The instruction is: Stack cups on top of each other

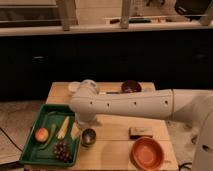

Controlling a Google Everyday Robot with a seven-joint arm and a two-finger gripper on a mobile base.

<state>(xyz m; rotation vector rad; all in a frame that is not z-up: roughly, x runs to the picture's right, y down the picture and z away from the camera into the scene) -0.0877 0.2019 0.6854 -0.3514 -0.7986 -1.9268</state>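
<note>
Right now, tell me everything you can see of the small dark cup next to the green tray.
The small dark brownish-grey round cup stands upright on the light wooden table, mouth up, with a dull sheen that looks metallic. It sits close beside the right edge of the green plastic tray, whether touching is unclear. The white arm's end effector hangs above it; contact cannot be judged. Nothing is stacked on it.

Dim, warm light falls from above on my tabletop (115,145); the room toward 12 o'clock lies dark. My pale arm (130,105) catches the most light, and my jaws sit shaded beneath it at 8 o'clock, above the dark cup (88,136).
</note>
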